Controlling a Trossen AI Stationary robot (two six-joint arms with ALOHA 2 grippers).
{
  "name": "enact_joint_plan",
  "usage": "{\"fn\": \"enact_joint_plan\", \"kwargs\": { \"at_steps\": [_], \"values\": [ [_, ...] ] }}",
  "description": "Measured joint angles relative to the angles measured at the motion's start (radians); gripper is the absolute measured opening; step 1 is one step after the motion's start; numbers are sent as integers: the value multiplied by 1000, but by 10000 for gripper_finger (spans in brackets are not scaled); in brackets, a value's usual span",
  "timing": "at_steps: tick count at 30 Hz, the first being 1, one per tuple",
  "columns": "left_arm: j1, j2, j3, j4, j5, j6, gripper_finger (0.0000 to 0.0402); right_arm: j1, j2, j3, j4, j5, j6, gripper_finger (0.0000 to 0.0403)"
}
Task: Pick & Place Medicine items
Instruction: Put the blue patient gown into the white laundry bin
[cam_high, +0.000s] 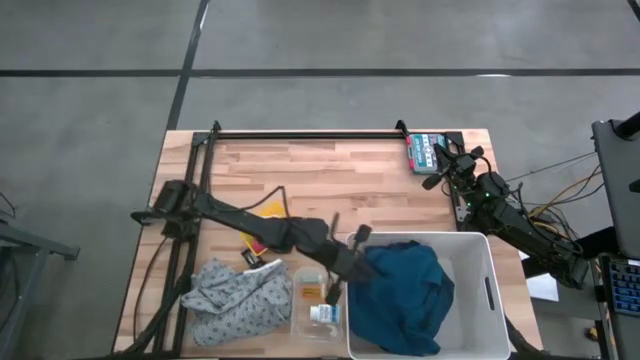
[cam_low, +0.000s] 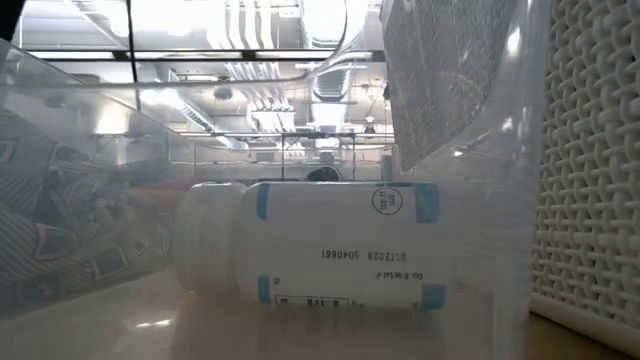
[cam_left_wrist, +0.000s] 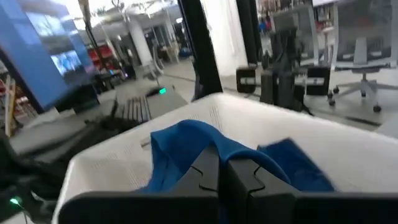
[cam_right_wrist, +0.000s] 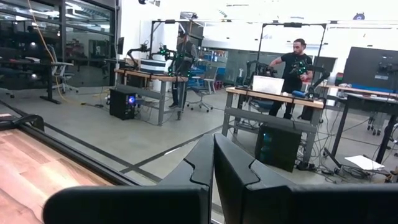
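A clear tub (cam_high: 318, 322) near the table's front edge holds the medicine items: a small orange item (cam_high: 310, 293) and a white bottle with blue bands (cam_high: 323, 314). The bottle (cam_low: 330, 250) lies on its side on the tub's floor. My left gripper (cam_high: 365, 265) is shut on a fold of the blue cloth. It hovers level over the left rim of the white basket (cam_high: 495, 290), with the rest of the cloth (cam_left_wrist: 186, 146) in the basket. My right gripper (cam_right_wrist: 213, 171) is shut and holds nothing; it waits at the table's far right corner (cam_high: 445, 155).
A grey patterned cloth (cam_high: 235, 300) lies left of the tub. A yellow item (cam_high: 270, 211) and a red one (cam_high: 255, 243) lie under my left arm. A teal box (cam_high: 424, 152) sits at the far right corner. People stand at desks (cam_right_wrist: 292, 68) beyond the table.
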Motion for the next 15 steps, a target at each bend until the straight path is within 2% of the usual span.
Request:
{"fn": "enact_joint_plan", "kwargs": {
  "at_steps": [4, 9, 15],
  "values": [
    [1, 54, 39, -32, -4, 0, 4, 0, 1, 0, 0, 0, 0, 8],
    [3, 60, 49, -78, -32, 1, 6, 0, 0, 0, 0, 0, 0, 8],
    [2, 60, 45, -79, -44, 4, 34, 0, 0, 0, 0, 0, 0, 8]
  ]
}}
